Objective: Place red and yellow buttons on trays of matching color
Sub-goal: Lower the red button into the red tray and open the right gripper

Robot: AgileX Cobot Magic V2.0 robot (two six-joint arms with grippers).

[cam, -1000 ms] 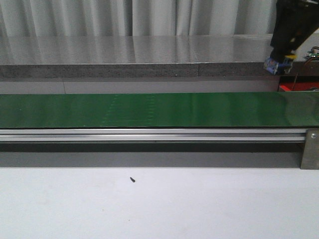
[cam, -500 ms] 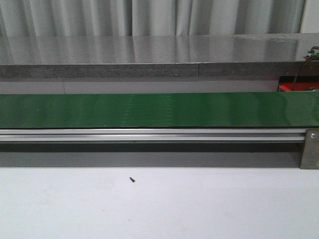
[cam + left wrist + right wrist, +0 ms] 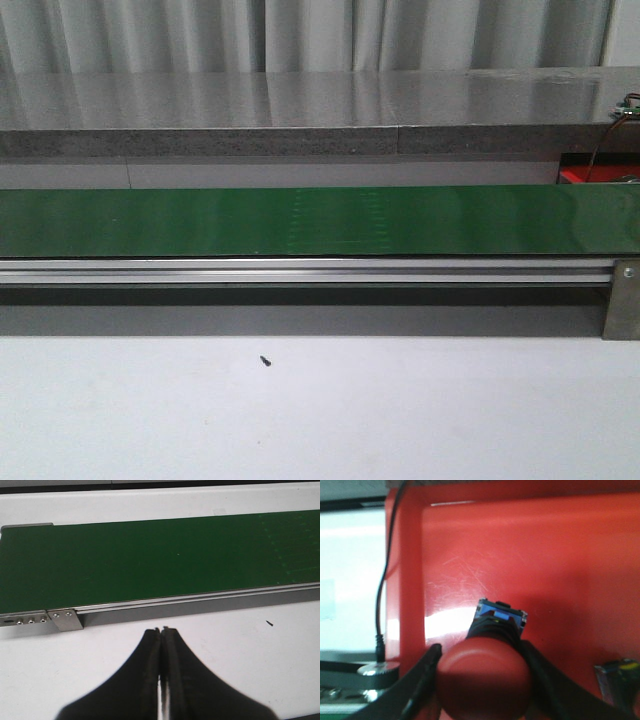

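Observation:
In the right wrist view my right gripper [image 3: 481, 652] is shut on a red button [image 3: 485, 680], a black finger on each side of its round cap. The button's blue base [image 3: 501, 614] points down toward the floor of the red tray [image 3: 545, 555]. A sliver of that red tray [image 3: 577, 176] shows at the far right of the front view. My left gripper [image 3: 161, 629] is shut on nothing, above the white table near one end of the green conveyor belt [image 3: 150, 560]. Neither arm appears in the front view. Yellow buttons and a yellow tray are out of view.
The green belt [image 3: 320, 220] runs across the front view on an aluminium rail, with a grey counter [image 3: 300, 110] behind it. A second small part [image 3: 620, 672] lies in the red tray. A black cable [image 3: 382, 600] runs beside the tray's wall. A black speck [image 3: 266, 361] lies on the table.
Earlier the right arm with the button showed at the front view's top right; it has since left that view. The faint marks on the belt have drifted right.

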